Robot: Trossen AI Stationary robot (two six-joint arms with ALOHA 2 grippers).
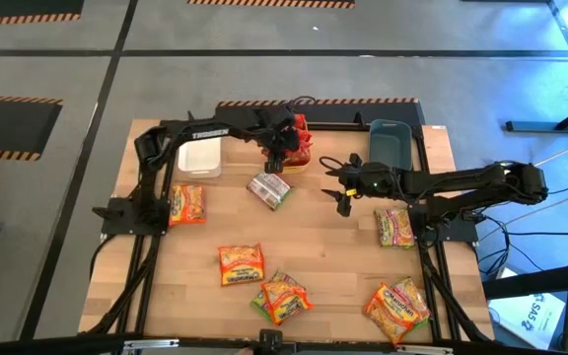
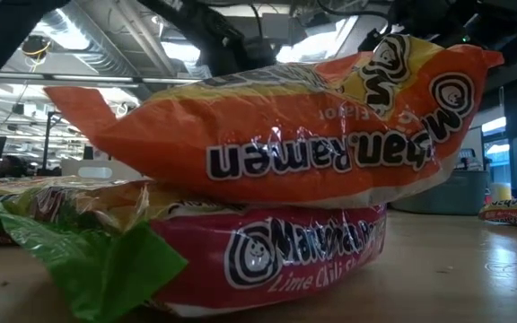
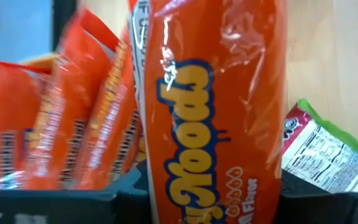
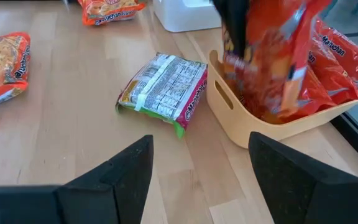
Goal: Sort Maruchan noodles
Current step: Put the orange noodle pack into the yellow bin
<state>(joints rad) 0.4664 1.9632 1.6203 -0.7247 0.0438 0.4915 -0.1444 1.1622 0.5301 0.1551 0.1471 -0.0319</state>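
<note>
My left gripper [image 1: 282,148] is over the beige bin [image 4: 229,121] at the table's far middle, shut on an orange Maruchan packet [image 3: 210,124]. Several more orange-red packets [image 4: 334,59] stand in that bin. A green-edged packet [image 1: 269,189] lies back-up on the table just near of the bin. My right gripper [image 1: 343,189] is open and empty, a little right of that packet and above the table. Other packets lie at the left [image 1: 187,204], near middle [image 1: 242,264] and right [image 1: 394,227]. My left gripper pinches the orange packet between its two fingers [image 3: 73,208], which come at it from above, pointing down. The packet's held end [image 3: 210,199] fills the gap between them. The packet hangs upright [image 4: 278,56], its lower end down inside the bin's walls among the other packets.
A white bin [image 1: 197,158] stands left of the beige bin and a grey-blue bin [image 1: 390,143] right of it. Packets are piled near the front edge [image 1: 282,296], [image 1: 397,308]; that pile fills the low view [image 2: 276,135]. Bare wood lies between the bins and the near packets.
</note>
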